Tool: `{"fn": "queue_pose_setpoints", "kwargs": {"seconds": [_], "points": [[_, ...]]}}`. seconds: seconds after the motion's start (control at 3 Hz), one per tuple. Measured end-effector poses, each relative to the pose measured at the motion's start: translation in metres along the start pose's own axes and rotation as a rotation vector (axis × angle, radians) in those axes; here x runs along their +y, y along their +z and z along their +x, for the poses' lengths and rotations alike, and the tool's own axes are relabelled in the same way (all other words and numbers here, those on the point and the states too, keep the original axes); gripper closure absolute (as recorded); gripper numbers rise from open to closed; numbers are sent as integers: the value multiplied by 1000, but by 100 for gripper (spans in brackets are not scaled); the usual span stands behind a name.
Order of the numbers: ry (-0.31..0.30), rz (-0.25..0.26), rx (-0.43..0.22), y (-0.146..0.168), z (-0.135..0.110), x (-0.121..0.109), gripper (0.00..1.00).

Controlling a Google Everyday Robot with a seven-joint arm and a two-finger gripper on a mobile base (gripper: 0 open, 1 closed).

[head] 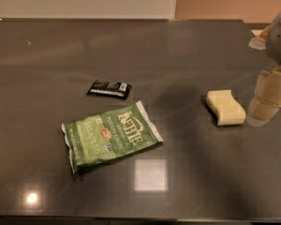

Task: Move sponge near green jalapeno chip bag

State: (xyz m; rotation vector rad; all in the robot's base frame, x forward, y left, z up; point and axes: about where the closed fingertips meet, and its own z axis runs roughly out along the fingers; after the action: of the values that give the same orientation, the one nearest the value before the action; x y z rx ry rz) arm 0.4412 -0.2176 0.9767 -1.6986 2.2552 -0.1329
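The sponge [225,107], a pale cream-yellow foam block with wavy sides, lies on the dark table [187,50] at the right. The green jalapeno chip bag [110,136], crinkled with white "Kettle" lettering, lies flat left of centre, well apart from the sponge. My gripper [262,110], beige and blocky, hangs down at the right edge of the view. It sits just right of the sponge with its tip well above the table, and in the view a small gap separates it from the sponge. It holds nothing that I can see.
A small black snack wrapper [109,88] lies just behind the chip bag. The table's far edge runs along a pale wall at the top. Ceiling lights reflect off the tabletop near its front edge [150,174].
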Motion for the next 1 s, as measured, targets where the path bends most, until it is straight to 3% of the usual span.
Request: {"fn": "queue_pose_setpoints", "kwargs": {"seconds": [0.33,1.0], "points": [[108,12,35,10,4,-13,0],[444,-63,11,47,4,-26,0]]}}
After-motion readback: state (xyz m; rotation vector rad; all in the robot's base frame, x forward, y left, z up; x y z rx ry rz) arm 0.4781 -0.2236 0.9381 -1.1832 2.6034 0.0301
